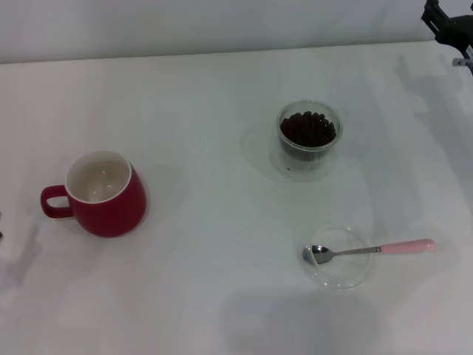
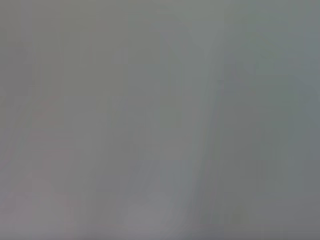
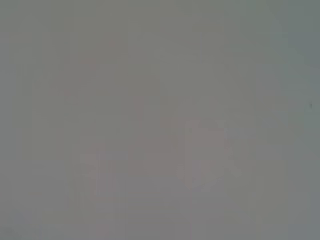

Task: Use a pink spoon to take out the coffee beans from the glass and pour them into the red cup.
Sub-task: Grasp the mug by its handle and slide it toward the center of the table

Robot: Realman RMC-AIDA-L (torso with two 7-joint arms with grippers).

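Nothing's picked up yet: my right gripper [image 1: 449, 29] sits far back, its grip unreadable, so next I must take the pink spoon [image 1: 369, 250] off the dish [image 1: 356, 275] near the glass [image 1: 310, 137].

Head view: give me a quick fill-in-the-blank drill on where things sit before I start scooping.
1. The coffee beans sit inside the ____.
2. The pink spoon rests with its bowl on a flat clear ____.
3. The red cup has its handle pointing toward the robot's ____.

Missing words: glass; dish; left.
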